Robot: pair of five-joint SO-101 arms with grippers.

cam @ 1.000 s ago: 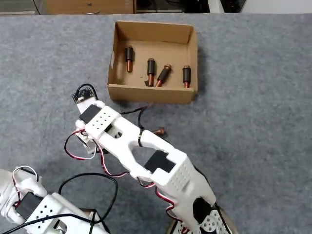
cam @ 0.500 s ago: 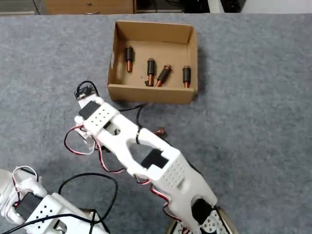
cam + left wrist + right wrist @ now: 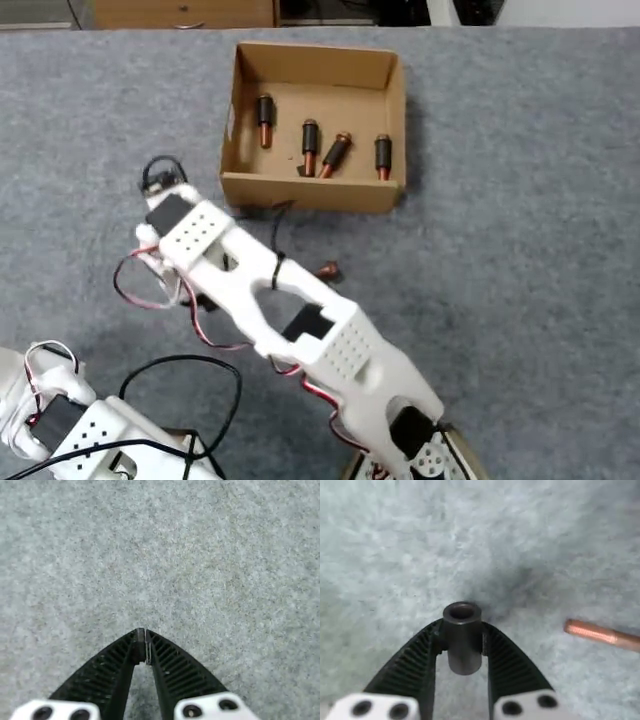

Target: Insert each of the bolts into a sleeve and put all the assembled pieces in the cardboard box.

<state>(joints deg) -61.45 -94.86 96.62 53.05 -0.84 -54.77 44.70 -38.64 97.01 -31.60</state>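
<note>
Black sleeve point(image 3: 462, 647) sits clamped in the right tool point(image 3: 462, 630); left tool point(image 3: 141, 641) pinched closed, empty

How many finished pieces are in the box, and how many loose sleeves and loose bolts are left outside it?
Finished pieces in the box: 4
Loose sleeve, held by the right gripper: 1
Loose bolt, lying on the table: 1
Total: 6

the right arm point(image 3: 330, 345) stretched diagonally across the table, the right gripper point(image 3: 462, 630) clamped around a sleeve point(image 3: 463, 647). the left arm point(image 3: 80, 430) sat at the near corner, the left gripper point(image 3: 141, 637) with its tips touching.
</note>
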